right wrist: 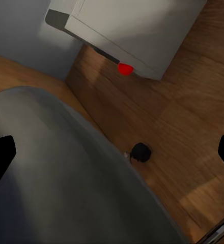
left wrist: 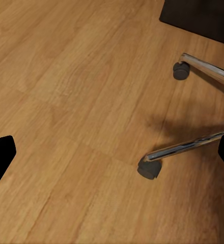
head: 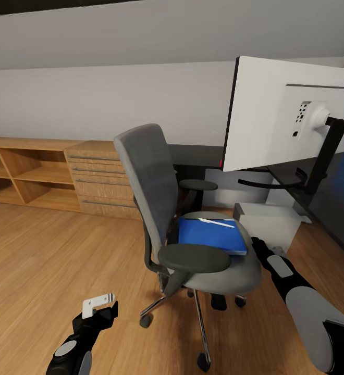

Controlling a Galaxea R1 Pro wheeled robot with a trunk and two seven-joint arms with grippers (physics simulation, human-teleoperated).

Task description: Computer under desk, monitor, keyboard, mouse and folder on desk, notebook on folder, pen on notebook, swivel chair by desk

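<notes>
The grey swivel chair [head: 151, 177] stands in the middle of the head view, its side turned toward me. On its seat lies the blue folder [head: 212, 235] with a thin white pen [head: 217, 223] on top. The monitor [head: 292, 120] shows its white back on the dark desk [head: 341, 198] at the right. The white computer [head: 271, 221] [right wrist: 137, 25] sits on the floor under the desk. My right gripper [head: 258, 247] [right wrist: 112, 157] is open beside the seat's right edge, just short of the folder. My left gripper [head: 101, 308] [left wrist: 112, 157] hangs open over the floor, left of the chair's base.
Wooden shelves [head: 21, 172] and a drawer unit [head: 99, 179] line the far wall at the left. The chair's chrome legs [left wrist: 203, 68] and casters [left wrist: 148, 168] spread over the wood floor near my left gripper. A caster [right wrist: 141, 151] lies under the seat.
</notes>
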